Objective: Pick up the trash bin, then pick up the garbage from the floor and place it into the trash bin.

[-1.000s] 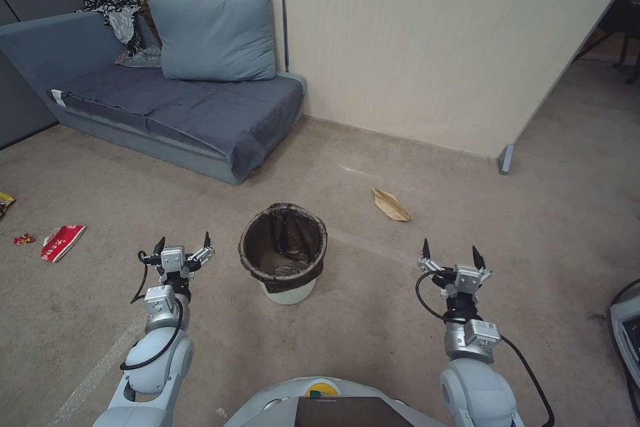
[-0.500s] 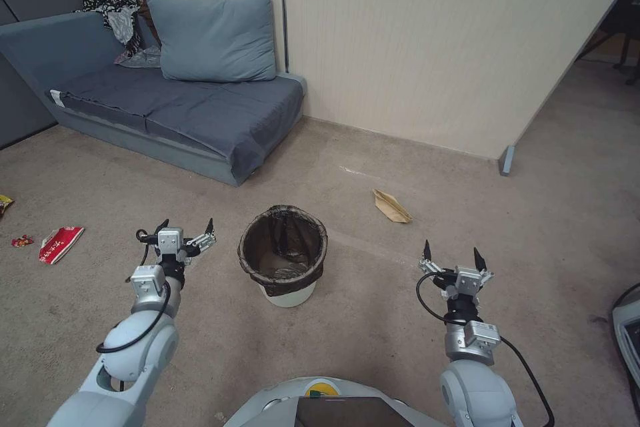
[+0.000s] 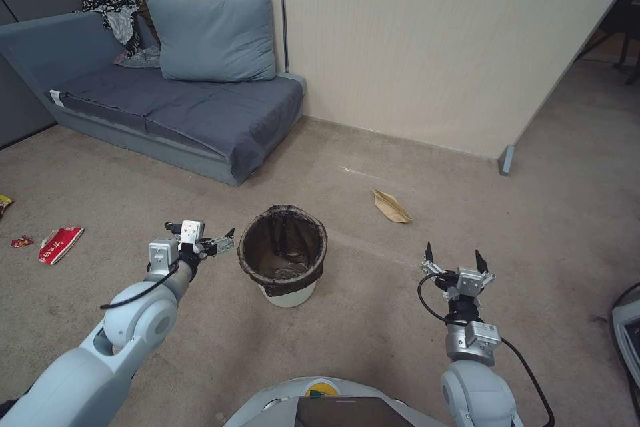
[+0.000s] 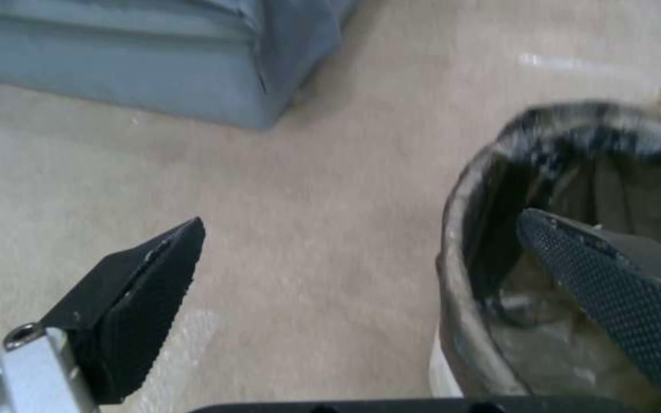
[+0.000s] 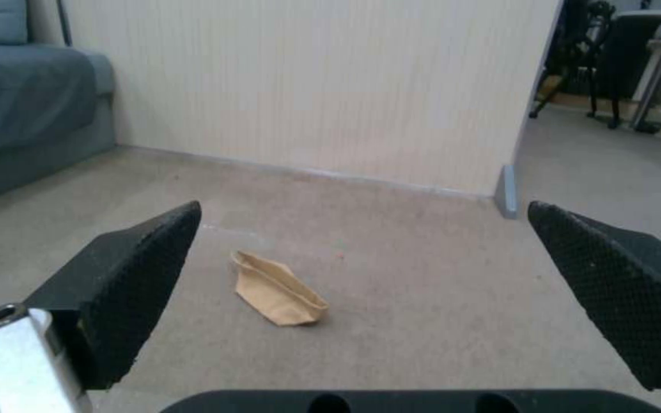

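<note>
Left gripper (image 3: pixel 223 242) we hold spread at the bin (image 3: pixel 283 255) rim's left side, on beige carpet (image 3: pixel 373 320). Our right gripper (image 3: pixel 453 258) hovers spread, right. A paper bag (image 3: pixel 391 205) lies far right; sofa (image 3: pixel 173 107) far left.

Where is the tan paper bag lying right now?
In the head view, the tan paper bag lies on the carpet right of the trash bin, beyond the right gripper, near the beige partition wall.

trash bin (image 3: pixel 288 290): smooth white plastic, thin wrinkled dark film liner. Left gripper (image 4: pixel 353 252) pads: matt black knurled rubber. Tan paper bag (image 5: pixel 277 288) creased. Carpet (image 3: pixel 373 320) rough, matt.
</note>
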Available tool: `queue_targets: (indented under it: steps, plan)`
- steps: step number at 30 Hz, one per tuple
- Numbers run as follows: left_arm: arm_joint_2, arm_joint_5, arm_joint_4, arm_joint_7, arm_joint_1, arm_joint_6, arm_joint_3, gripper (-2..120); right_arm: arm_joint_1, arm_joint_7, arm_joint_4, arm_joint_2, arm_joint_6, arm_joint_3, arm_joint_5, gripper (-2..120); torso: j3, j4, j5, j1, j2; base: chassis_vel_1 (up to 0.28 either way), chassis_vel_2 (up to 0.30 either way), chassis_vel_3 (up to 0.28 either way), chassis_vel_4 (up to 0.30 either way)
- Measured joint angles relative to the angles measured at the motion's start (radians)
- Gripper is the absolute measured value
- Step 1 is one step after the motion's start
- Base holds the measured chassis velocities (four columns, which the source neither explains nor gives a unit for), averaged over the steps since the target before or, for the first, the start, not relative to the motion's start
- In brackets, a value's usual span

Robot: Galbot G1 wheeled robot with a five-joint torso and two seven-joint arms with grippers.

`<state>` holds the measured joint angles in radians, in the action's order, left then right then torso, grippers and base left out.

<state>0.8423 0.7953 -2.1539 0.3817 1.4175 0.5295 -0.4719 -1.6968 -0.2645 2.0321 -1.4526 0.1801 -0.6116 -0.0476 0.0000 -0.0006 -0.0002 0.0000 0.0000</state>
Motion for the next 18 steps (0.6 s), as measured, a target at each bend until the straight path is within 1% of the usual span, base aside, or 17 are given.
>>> queue_targets:
  steps: [2,3,4,6,7,12,16,18]
  plan:
    - [-0.003,0.004,0.001,0.001,-0.003,0.009,0.0,100,0.005,0.0,-0.004,0.002,0.0,0.003,0.0,100,0.0,0.0,0.0,0.0,0.0,0.0,0.0,0.0,0.0]
    - [-0.012,0.01,0.008,0.003,-0.005,0.026,0.003,100,0.018,-0.001,-0.017,0.008,-0.001,0.013,-0.001,100,0.0,0.0009,0.0002,0.0,0.0,0.0,0.0,0.0,0.0]
    - [-0.016,0.012,0.015,0.003,-0.008,0.031,0.008,100,0.023,-0.001,-0.023,0.011,-0.001,0.019,-0.002,100,0.0,0.0012,0.0002,0.0,0.0,0.0,0.0,0.0,0.0]
    - [-0.024,0.013,0.028,0.003,-0.017,0.032,0.019,100,0.026,-0.002,-0.03,0.014,-0.002,0.026,-0.005,100,0.0,0.0011,0.0002,0.0,0.0,0.0,0.0,0.0,0.0]
    - [-0.028,0.015,0.039,0.002,-0.025,0.032,0.03,100,0.03,-0.002,-0.036,0.016,-0.003,0.033,-0.008,100,0.0,0.0006,0.0002,0.0,0.0,0.0,0.0,0.0,0.0]
    - [-0.034,0.02,0.068,-0.007,-0.051,0.029,0.064,100,0.046,-0.002,-0.052,0.022,-0.005,0.051,-0.018,100,0.0,0.0003,0.0002,0.0,0.0,0.0,0.0,0.0,0.0]
    - [-0.036,0.042,0.095,-0.013,-0.073,0.024,0.087,100,0.063,-0.001,-0.06,0.022,-0.014,0.072,-0.025,100,0.0,0.0009,0.0003,0.0,0.0,0.0,0.0,0.0,0.0]
    - [-0.037,0.052,0.115,-0.014,-0.103,0.019,0.109,100,0.066,-0.001,-0.06,0.018,-0.017,0.077,-0.027,100,0.0,0.0009,0.0002,0.0,0.0,0.0,0.0,0.0,0.0]
